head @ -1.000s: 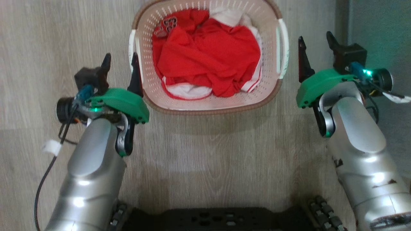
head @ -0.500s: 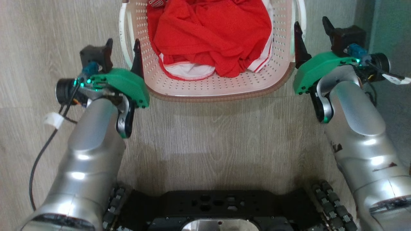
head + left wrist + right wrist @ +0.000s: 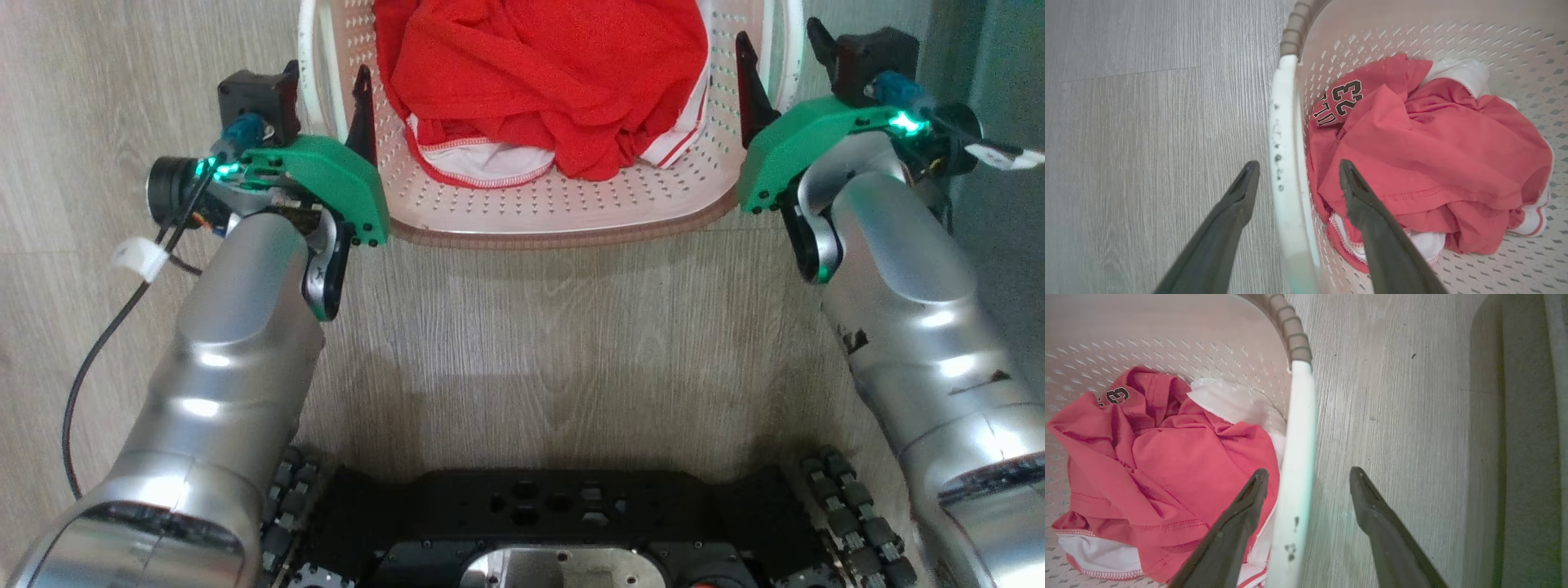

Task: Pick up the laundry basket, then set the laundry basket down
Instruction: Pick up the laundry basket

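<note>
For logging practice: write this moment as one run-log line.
left gripper open astride left handle | right gripper open astride right handle | laundry basket on floor

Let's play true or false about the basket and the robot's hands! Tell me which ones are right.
1. The basket holds a red shirt. True.
2. The left gripper is shut tight. False: it is open, with a finger on each side of the white handle.
3. The shirt shows the number 23. True.
4. The basket sits on a table. False: it sits on the floor.
5. The right gripper is open. True.
</note>
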Tool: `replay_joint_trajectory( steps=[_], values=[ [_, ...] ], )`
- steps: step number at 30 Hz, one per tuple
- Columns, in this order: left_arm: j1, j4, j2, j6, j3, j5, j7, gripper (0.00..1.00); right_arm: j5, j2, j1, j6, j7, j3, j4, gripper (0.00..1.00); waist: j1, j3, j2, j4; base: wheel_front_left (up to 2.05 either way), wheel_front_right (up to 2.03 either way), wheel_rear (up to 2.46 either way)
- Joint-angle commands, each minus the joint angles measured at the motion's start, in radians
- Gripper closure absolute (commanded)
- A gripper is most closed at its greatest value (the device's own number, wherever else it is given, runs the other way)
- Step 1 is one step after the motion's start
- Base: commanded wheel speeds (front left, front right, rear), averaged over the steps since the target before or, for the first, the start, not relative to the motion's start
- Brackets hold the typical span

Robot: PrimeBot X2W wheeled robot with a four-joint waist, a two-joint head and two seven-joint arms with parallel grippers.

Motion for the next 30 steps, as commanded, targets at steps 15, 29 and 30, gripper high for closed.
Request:
replay_joint_trajectory(
  steps=[15,29,30],
  values=[
    [-0.031,0.025,0.024,0.020,-0.043,-0.042,-0.008,0.13,0.033,0.018,-0.021,0.003,-0.012,0.056,0.034,0.51,0.0001,0.041,-0.0001,0.004,0.00,0.00,0.00],
    [-0.056,0.086,0.024,0.025,-0.134,-0.084,-0.008,1.00,0.065,0.018,-0.024,0.003,-0.012,0.083,0.055,1.00,0.0001,0.027,-0.0001,-0.003,0.00,0.00,0.00],
    [-0.054,0.089,0.024,0.026,-0.138,-0.089,-0.008,1.00,0.069,0.018,-0.022,0.003,-0.012,0.086,0.057,1.00,0.0001,0.023,-0.0001,-0.003,0.00,0.00,0.00]
  ],
)
